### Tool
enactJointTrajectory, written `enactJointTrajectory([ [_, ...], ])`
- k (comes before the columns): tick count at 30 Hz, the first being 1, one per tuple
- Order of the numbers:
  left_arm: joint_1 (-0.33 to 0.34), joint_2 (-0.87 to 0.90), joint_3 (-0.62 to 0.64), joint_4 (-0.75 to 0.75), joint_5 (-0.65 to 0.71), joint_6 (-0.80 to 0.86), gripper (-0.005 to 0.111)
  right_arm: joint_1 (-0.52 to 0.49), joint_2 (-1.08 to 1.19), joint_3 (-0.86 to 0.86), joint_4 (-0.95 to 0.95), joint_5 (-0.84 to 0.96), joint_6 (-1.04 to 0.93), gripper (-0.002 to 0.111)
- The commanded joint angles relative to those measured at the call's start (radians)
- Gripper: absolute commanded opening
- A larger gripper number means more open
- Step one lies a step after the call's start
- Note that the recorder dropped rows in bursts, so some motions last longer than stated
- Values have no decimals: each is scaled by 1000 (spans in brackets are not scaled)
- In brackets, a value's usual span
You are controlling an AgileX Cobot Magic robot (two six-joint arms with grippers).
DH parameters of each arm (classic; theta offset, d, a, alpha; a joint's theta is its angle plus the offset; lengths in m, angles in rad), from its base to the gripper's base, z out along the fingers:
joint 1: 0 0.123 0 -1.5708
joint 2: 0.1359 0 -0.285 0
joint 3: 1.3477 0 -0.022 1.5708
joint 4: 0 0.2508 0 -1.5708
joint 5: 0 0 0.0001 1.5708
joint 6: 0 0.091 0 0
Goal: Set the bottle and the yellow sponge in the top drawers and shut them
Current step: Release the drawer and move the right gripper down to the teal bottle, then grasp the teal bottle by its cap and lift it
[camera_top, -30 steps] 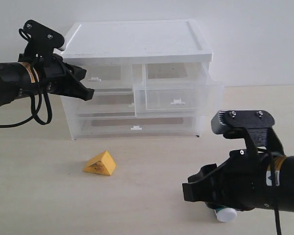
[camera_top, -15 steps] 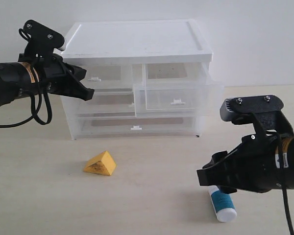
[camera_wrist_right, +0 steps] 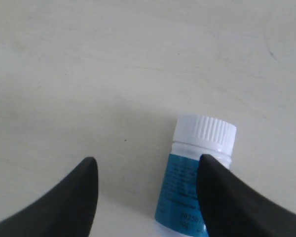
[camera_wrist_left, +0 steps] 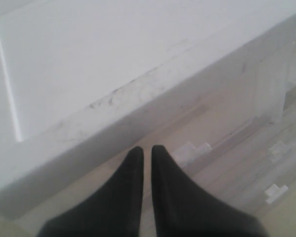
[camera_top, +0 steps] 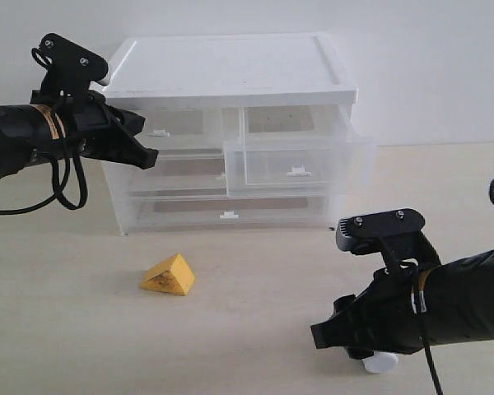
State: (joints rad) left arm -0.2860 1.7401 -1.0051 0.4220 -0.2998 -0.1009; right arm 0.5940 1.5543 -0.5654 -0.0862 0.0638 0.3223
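The bottle [camera_wrist_right: 185,182] lies on its side on the table, between the fingers of my right gripper [camera_wrist_right: 147,165], which is open; it sits close to one finger [camera_wrist_right: 222,197]. In the exterior view only its white cap [camera_top: 381,362] shows under my right gripper [camera_top: 337,333]. The yellow sponge [camera_top: 169,275] rests on the table in front of the cabinet. The top right drawer [camera_top: 296,164] stands pulled out; the top left drawer [camera_top: 177,132] is pushed in. My left gripper [camera_top: 151,155] hovers shut and empty at the top left drawer's front, near its handle [camera_wrist_left: 190,150].
The white cabinet [camera_top: 230,70] stands at the back of the table with two full-width drawers [camera_top: 226,212] below the small ones. The pulled-out drawer juts toward the front right.
My right arm has dropped and shifted left over the bottle, now hiding all but its cap. The left arm, the sponge and the drawers have not moved.
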Motion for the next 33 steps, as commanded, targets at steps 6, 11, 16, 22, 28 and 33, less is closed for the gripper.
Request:
enactJointTrajectory([
  [6, 2, -11, -9, -13, -14, 3, 4, -36, 0, -5, -13, -11, -17, 52],
  [11, 2, -11, -9, -13, -14, 3, 4, -90, 0, -5, -10, 13, -18, 52],
  [16, 2, -11, -9, -13, -14, 3, 4, -83, 4, -5, -5, -8, -14, 52],
  [22, 2, -11, -9, -13, -14, 3, 4, -83, 7, -5, -5, -14, -14, 52],
  [28, 2, -11, -9, -13, -14, 3, 4, -83, 73, -5, -5, -26, -17, 52],
  [33, 2, -11, -9, -13, -11, 3, 4, -83, 120, -5, -7, -69, -17, 52],
])
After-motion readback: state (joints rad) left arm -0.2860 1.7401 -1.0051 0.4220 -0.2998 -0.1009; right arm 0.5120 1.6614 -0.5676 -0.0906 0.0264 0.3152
